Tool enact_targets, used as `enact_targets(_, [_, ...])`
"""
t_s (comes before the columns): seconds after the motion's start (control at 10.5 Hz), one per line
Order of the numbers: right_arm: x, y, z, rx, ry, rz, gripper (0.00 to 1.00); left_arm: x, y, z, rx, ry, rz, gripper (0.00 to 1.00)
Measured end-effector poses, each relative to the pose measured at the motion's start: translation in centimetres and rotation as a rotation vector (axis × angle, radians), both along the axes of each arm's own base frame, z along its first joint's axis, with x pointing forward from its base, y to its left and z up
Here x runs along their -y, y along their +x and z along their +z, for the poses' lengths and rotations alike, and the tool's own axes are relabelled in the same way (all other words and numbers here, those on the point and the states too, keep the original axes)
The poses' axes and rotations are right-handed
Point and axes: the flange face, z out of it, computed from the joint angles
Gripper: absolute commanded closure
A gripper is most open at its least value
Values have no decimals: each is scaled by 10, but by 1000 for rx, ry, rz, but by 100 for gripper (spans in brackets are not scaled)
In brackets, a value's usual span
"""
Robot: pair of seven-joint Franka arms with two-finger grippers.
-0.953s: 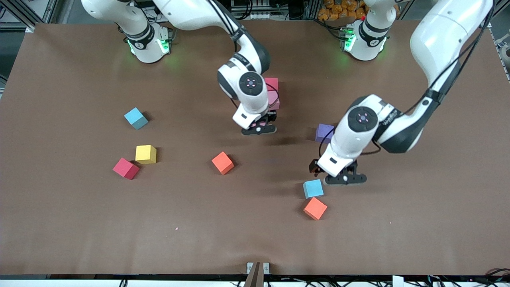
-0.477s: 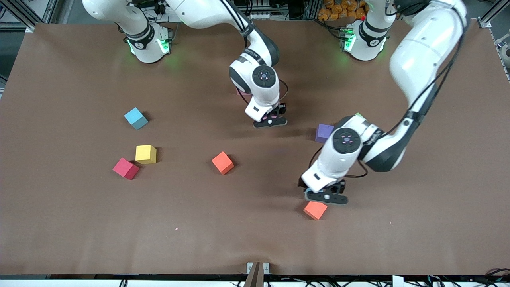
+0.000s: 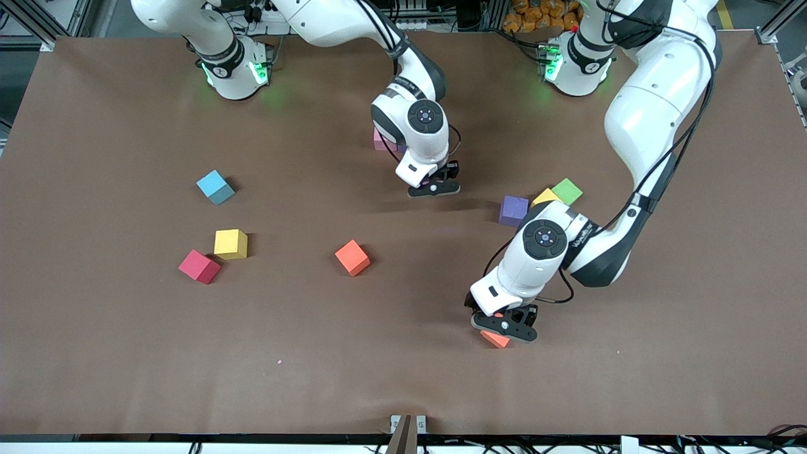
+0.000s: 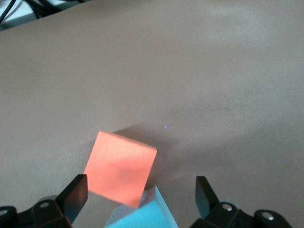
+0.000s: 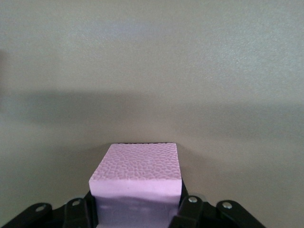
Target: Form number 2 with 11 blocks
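At 5 o'clock from the table's middle in the front view, the left gripper (image 3: 504, 325) hangs low over an orange block (image 3: 498, 341) with its fingers spread wide and nothing in them. The left wrist view shows a light blue block (image 4: 142, 218) touching that orange block (image 4: 121, 173), both lying between the fingers. Risk: closing here could catch both blocks or push one aside. The orange block also sits skewed to the jaws, so it may twist in a grip. Just above the middle, toward 12 o'clock, the right gripper (image 3: 434, 187) is clenched on a pink block (image 5: 137, 173). A second pink block (image 3: 380, 141) lies half hidden under that arm at 12 o'clock, and a careless set-down could knock it. No number 2 is readable yet. The remaining blocks lie scattered from 8 to 10 o'clock and at 3 o'clock, where a green block (image 3: 567, 190) could be picked by mistake. The table (image 3: 126, 353) has a matte brown cover, faintly creased. Frame rails (image 3: 25, 22) and cables (image 3: 435, 9) line the 12 o'clock edge.
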Motion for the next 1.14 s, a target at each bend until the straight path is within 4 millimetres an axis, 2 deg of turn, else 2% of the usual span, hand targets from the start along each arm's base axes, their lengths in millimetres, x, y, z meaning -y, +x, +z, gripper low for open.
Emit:
enact_targets(0.38, [-3,-7,-1,-7,-8,-6,71,1,6,-11,30,11,-49,0])
enact_targets(0.57, [-5,-14,-3,-31,-34,-22,71,-7,11,-15,55,22,-69,0])
enact_targets(0.67, [-5,-16,-3,-39,-43,-24,63,-10,12,-19,58,27,-75,0])
enact_targets(0.76, [-5,-17,-3,-46,-50,-24,14,-12,13,-22,63,27,-77,0])
enact_targets(0.86, [-5,-17,-3,-49,-53,-26,0,-12,13,-25,62,28,-78,0])
enact_targets(1.14, [-5,-15,0,-47,-53,-32,0,-11,12,-30,58,33,-81,0])
